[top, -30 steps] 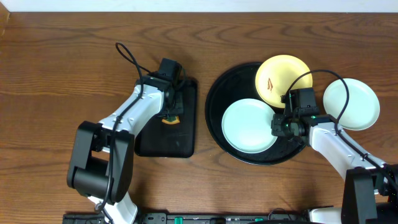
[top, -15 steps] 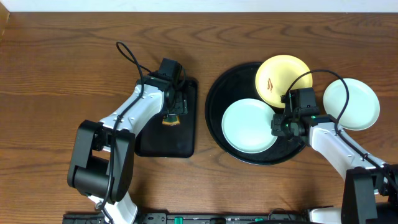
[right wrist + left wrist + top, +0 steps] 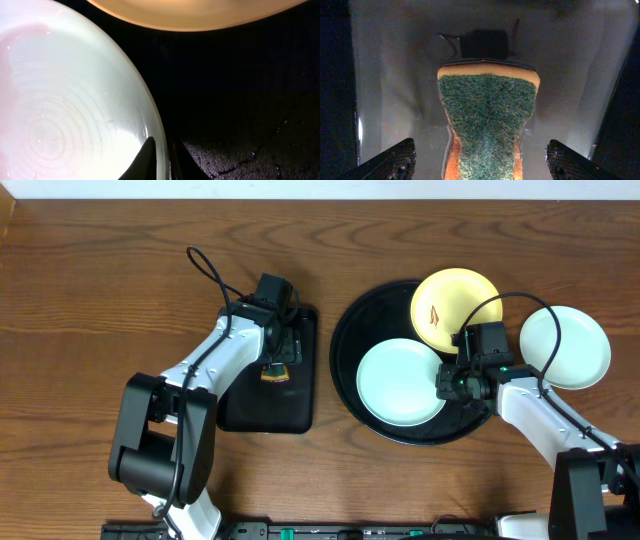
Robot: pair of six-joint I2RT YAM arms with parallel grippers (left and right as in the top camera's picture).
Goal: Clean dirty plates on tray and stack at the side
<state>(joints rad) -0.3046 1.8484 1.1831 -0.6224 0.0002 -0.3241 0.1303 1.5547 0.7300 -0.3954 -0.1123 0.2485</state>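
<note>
the right gripper (image 3: 162,157) is pinched onto the rim of the pale plate (image 3: 400,383). one finger lies over the plate's inner face and the other just outside its edge, both resting low on the round tray (image 3: 345,350). the yellow plate (image 3: 455,298) sits beyond the jaws on the same tray, with a reddish mark on it. a second pale plate (image 3: 565,345) lies off the tray, out to the right of the jaws.

the left gripper (image 3: 482,160) stands wide apart, holding nothing. the sponge (image 3: 487,115) lies between and ahead of its jaws on the small tray (image 3: 250,405), untouched on both sides.

this looks like the point where one plate is secured for moving, or steadied for wiping. the next move probably needs a firm hold on that thin rim and a level lift, so the plate doesn't slip or knock the yellow one.

whether the gripped plate is dirty is hard to tell, as glare washes out its face. the near end of the sponge is cut off by the frame.
</note>
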